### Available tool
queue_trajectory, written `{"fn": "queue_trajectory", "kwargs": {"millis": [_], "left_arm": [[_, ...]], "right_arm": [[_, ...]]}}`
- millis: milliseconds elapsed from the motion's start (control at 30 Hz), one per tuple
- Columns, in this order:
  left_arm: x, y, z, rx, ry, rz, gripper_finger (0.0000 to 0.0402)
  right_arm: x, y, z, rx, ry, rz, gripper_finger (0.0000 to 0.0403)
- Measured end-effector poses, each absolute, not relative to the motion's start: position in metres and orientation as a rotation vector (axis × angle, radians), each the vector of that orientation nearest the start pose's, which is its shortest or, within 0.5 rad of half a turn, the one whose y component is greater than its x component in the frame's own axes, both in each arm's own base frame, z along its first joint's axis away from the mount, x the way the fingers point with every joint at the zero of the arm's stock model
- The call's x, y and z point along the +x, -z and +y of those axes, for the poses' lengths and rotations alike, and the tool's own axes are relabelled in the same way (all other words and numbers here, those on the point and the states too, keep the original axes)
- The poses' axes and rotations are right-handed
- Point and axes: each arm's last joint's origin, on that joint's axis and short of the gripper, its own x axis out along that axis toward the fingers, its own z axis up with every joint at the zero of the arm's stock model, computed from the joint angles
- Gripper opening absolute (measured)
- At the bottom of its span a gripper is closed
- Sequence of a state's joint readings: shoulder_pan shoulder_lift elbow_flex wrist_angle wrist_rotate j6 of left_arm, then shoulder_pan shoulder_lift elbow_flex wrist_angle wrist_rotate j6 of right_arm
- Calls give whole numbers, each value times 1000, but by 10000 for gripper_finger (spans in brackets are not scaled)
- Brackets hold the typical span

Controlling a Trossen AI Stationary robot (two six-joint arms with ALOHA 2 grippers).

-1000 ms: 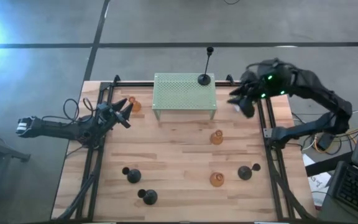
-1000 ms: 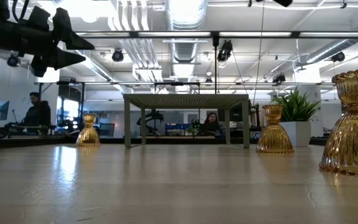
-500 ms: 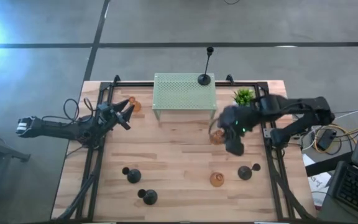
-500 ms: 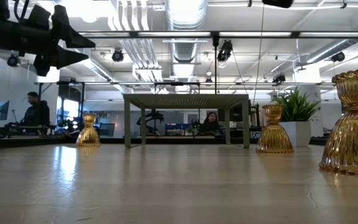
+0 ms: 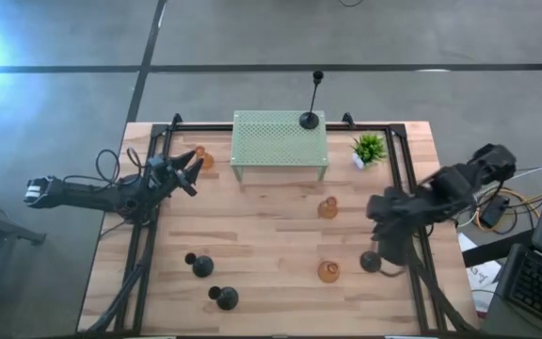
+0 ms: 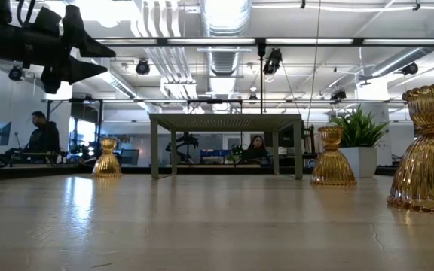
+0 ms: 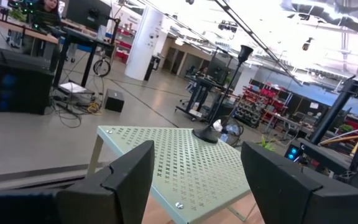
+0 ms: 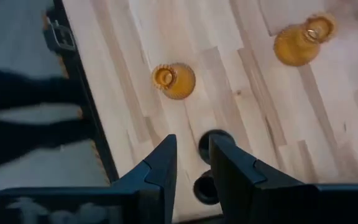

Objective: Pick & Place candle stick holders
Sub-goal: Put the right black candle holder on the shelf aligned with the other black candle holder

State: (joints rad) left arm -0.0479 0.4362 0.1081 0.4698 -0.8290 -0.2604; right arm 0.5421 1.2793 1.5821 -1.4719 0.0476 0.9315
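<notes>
right end effector (image 5: 386, 247) moved over black holder (image 5: 372, 261), fingers parted.

no text, label, brand, number or sign can be read in any view.

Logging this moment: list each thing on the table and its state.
Tall black holder: upright on the green mesh stand.
Three amber holders: upright on the table.
Black holder: upright, under the right gripper.
Right gripper: slightly open.
Left gripper: open, holding nothing.
Plant: upright.
</notes>
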Motion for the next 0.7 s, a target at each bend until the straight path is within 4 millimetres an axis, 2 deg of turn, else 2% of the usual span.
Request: {"fn": "queue_trajectory", "kwargs": {"millis": [133,233,467,700], "left_arm": [[119,-205,16,-309,-760,-233,245],[119,-205,16,-309,-761,-233,245],[119,-205,16,-309,-760,-233,245],[119,-205,16,-310,-760,-233,245]], "right_arm": [[149,-400,104,521,209,1190,89],[140,-393,105,541,270,1225,88],[139,-368,107,529,349,1313,91],[133,-346,106,613,426,1384,91]]}}
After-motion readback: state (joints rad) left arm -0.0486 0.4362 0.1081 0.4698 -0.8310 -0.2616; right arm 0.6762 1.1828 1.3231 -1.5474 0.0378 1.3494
